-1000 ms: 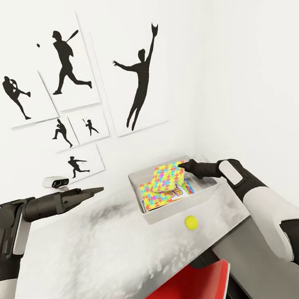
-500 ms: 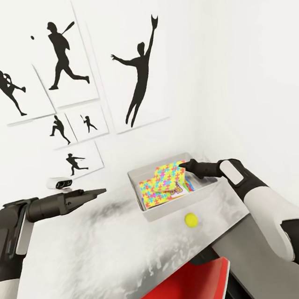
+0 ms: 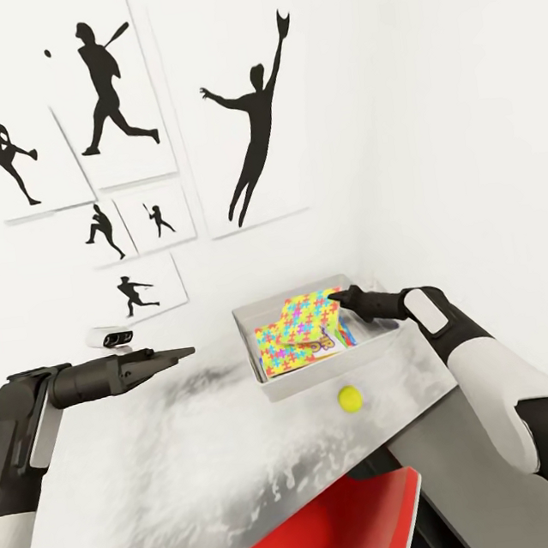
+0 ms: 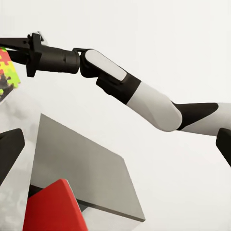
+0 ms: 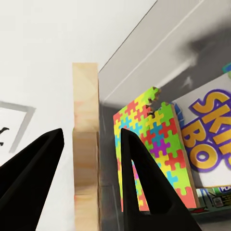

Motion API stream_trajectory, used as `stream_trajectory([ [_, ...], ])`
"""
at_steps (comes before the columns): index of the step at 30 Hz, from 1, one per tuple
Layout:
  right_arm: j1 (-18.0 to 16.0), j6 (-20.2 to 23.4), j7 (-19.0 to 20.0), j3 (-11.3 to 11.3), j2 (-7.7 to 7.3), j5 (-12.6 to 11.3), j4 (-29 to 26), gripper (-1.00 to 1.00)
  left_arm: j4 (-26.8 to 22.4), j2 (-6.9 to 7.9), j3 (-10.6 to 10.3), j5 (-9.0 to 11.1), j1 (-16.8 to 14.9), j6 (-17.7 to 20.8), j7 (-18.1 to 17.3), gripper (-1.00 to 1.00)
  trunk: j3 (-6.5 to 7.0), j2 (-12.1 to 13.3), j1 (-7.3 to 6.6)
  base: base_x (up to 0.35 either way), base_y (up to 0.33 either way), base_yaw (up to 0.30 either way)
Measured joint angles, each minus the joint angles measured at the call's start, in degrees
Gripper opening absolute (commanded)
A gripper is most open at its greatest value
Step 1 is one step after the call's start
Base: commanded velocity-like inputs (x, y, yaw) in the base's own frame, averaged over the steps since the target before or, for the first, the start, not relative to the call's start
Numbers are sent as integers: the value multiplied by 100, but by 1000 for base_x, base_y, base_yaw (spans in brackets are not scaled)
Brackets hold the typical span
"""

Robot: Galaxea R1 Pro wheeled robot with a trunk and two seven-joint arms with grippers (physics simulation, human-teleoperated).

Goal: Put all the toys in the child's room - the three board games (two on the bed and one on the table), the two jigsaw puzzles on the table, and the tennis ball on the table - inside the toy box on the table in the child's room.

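Note:
The light-grey toy box (image 3: 339, 374) stands at the table's (image 3: 187, 467) far right corner. Two jigsaw puzzles lie in it: one flat (image 3: 278, 356), one tilted on top (image 3: 307, 318). My right gripper (image 3: 336, 299) hovers open at the tilted one's far corner. In the right wrist view its fingers (image 5: 144, 187) straddle a thin wood-coloured edge (image 5: 85, 159) with gaps on both sides, beside a puzzle (image 5: 154, 154) and a purple-lettered board game (image 5: 211, 139). The tennis ball (image 3: 350, 398) rests on the table just in front of the box. My left gripper (image 3: 179, 353) hangs open over the table's left side.
White walls close the corner behind and to the right of the toy box, with black silhouette posters (image 3: 250, 121) on the back wall. A red chair (image 3: 342, 524) sits under the table's near edge. A small white device (image 3: 109, 335) rests near the left arm.
The head view has swung slightly, so the posters sit further left. The tilted puzzle lies a little lower in the box. The left arm has stayed put.

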Motion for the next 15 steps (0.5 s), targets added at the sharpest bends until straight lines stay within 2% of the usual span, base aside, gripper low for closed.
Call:
stream_trajectory([
  [15,-65,-51,29,3,59,4,-9,-100,1,-1,-9,-1,0,11,0,100,-140,0,0,0,0,0],
])
